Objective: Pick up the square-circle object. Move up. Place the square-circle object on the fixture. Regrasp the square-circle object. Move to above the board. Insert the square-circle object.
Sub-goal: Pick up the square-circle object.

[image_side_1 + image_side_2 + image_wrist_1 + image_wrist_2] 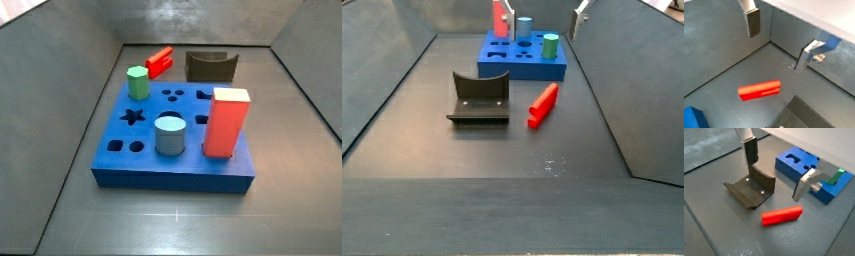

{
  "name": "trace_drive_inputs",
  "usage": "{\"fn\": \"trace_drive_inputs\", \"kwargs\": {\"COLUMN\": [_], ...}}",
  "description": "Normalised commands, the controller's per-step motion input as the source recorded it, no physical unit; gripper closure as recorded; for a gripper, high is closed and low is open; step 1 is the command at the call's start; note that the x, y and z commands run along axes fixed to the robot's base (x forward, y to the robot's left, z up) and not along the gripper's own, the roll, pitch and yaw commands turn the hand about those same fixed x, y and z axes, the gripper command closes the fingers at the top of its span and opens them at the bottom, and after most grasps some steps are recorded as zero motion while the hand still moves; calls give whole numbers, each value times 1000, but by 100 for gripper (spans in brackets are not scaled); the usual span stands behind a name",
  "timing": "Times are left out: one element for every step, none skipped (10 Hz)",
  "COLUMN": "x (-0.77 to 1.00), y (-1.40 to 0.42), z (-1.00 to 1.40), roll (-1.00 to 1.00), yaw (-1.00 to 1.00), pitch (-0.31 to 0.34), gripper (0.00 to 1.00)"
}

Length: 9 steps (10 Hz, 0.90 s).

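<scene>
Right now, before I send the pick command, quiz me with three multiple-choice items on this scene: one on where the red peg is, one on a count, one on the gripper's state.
1. Where does the square-circle object lie?
A. on the floor beside the fixture
B. in a hole of the board
C. between the fingers

2. How many pieces stand in the board?
A. one
B. three
C. five

3. How is the gripper?
A. shut on the peg
B. open and empty
C. shut on nothing

Key:
1 A: in a side view the peg lies flat on the floor next to the fixture.
2 B: a green peg, a blue-grey cylinder and a red block stand in it.
3 B: in both wrist views the fingers stand apart above the floor with nothing between them.
</scene>
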Motion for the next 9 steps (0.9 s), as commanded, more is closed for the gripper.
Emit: {"fn": "trace_drive_inputs", "kwargs": {"x": [69,40,-349,0,0,-14,-46,0,0], "y": [0,-40,-226,-183,-186,-254,-346,0,0], "z": [-106,-403,-709,-549,-583,-629,-637,-9,0], "roll": [-57,-63,-17,0,0,0,0,0,7], "yaw": [0,-29,-663,-943,-951,-909,-831,0,0], "pitch": [0,-97,-61,-53,-74,-113,-133,-73,0], "gripper": [0,0,0,0,0,0,0,0,0]}}
